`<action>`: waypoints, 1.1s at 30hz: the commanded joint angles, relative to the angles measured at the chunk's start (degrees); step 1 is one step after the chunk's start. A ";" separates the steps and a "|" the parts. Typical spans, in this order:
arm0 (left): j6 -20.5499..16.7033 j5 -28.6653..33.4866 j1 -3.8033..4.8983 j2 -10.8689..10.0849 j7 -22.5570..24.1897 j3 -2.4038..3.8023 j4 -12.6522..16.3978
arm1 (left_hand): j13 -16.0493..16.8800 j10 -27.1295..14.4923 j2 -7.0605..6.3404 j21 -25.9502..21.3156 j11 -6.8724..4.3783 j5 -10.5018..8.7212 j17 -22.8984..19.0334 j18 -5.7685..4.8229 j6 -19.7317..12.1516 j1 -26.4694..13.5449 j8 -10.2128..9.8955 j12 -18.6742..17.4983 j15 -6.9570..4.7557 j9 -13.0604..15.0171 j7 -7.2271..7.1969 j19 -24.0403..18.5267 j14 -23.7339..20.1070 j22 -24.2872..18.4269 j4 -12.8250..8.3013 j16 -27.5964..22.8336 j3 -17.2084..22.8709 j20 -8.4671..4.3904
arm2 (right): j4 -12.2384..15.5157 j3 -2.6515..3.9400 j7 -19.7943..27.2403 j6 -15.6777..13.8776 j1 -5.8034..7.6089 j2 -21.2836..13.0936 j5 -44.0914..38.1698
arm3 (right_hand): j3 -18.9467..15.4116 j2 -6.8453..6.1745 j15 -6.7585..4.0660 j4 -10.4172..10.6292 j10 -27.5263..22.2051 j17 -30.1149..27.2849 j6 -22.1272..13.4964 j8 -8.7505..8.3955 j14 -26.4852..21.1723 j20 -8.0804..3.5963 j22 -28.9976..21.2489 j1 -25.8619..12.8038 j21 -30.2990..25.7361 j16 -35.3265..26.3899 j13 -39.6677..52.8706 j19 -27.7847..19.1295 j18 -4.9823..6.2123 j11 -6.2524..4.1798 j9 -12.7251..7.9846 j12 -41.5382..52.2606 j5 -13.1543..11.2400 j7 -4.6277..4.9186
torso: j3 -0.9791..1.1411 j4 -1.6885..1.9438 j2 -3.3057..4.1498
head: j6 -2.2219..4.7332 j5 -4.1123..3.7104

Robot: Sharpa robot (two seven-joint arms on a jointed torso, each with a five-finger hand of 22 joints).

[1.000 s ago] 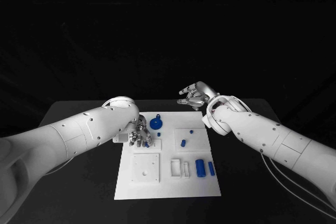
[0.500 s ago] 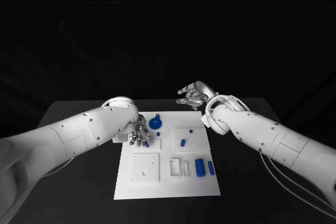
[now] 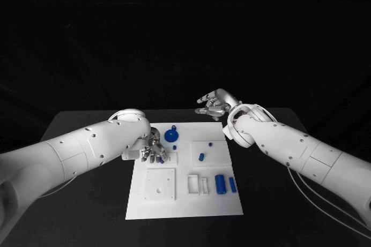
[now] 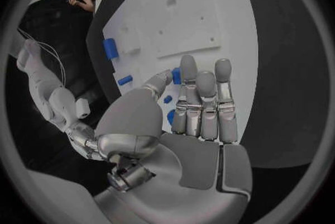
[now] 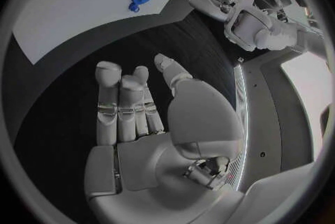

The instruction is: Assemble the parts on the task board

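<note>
Board lies mid-table, white, w/ blue pieces on it: round one near far edge, two cylinders side by side toward right. Left hand low over board's left side, fingers together; blue peg at its fingertips, can't tell if gripped. Right hand raised beyond far edge, fingers apart, holding nothing.

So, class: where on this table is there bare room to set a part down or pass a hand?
Free: the black table left of the task board, the strip to its right under the right arm, and the board's near edge. Crowded: the far left of the board, where the left hand sits by the blue parts.
</note>
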 commanded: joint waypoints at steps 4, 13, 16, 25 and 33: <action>-2.25 -0.57 0.04 -1.77 -0.73 0.28 3.23 | -0.14 0.39 0.07 0.31 -0.35 0.52 -0.10 0.16 1.69 0.81 0.38 0.12 -0.33 -0.05 -1.35 0.05 0.27 1.22 -11.48 0.36 12.00 -0.09 | -0.03 0.02 0.25 0.49 -0.03 -0.25 0.03 | 0.17 0.18 -0.13 -0.11 -0.19 0.07 0.40 -0.14 0.11 -0.14 2.96 -0.27 0.02 -0.14 0.02 2.82 0.41 -0.31 0.08 0.11 0.20 0.10 | -0.10 0.14 -0.06 | -0.14 0.08; -7.44 -0.62 0.06 -3.83 -0.56 1.26 6.73 | -0.18 0.87 -0.15 0.49 -0.54 0.85 -0.09 0.16 2.04 0.64 0.38 0.01 -0.48 -0.22 -1.48 0.40 0.77 1.19 -11.48 0.39 12.16 -0.23 | -0.14 0.02 0.37 0.48 -0.13 -0.30 0.09 | 0.38 0.25 -0.13 -0.12 -0.18 0.04 0.56 -0.14 0.12 -0.15 2.93 -0.37 -0.10 -0.18 -0.01 2.82 0.42 -0.33 0.09 0.09 0.14 0.09 | -0.25 0.11 -0.04 | -0.05 0.28; -9.92 -0.66 0.05 -4.74 -0.39 1.64 8.11 | -0.21 1.03 -0.22 0.50 -0.63 0.91 -0.14 0.16 2.15 0.54 0.38 -0.09 -0.54 -0.27 -1.52 0.57 0.99 1.18 -11.44 0.29 12.25 -0.29 | -0.14 0.02 0.39 0.48 -0.20 -0.43 0.12 | 0.38 0.25 -0.13 -0.12 -0.18 0.04 0.56 -0.14 0.12 -0.15 2.93 -0.37 -0.10 -0.18 -0.01 2.82 0.42 -0.33 0.09 0.09 0.14 0.09 | -0.25 0.27 -0.04 | -0.20 0.30; -15.37 -0.31 0.01 -6.40 0.01 1.96 10.06 | -0.26 1.30 -0.31 0.37 -0.71 0.87 -0.13 0.13 2.34 0.43 0.37 -0.29 -0.60 -0.40 -1.58 0.78 1.29 1.15 -11.33 0.17 12.34 -0.35 | -0.10 0.02 0.37 0.56 -0.31 -0.69 0.22 | 0.38 0.25 -0.13 -0.12 -0.18 0.04 0.56 -0.14 0.12 -0.15 2.93 -0.37 -0.10 -0.18 -0.01 2.82 0.42 -0.33 0.09 0.09 0.14 0.09 | -0.12 0.15 -0.06 | -0.26 0.57; -16.63 1.22 -0.72 -6.00 0.24 1.95 9.14 | -0.27 1.51 -0.48 0.32 -0.81 1.05 0.09 0.16 2.56 0.47 0.27 -0.47 -0.67 -0.70 -1.62 0.99 1.45 1.18 -11.38 0.23 12.46 -0.40 | -0.11 0.02 0.34 0.63 -0.33 -0.80 0.23 | 0.38 0.25 -0.13 -0.12 -0.18 0.04 0.56 -0.14 0.12 -0.15 2.93 -0.37 -0.10 -0.18 -0.01 2.82 0.42 -0.33 0.09 0.09 0.14 0.09 | -0.11 0.10 -0.02 | -0.24 0.95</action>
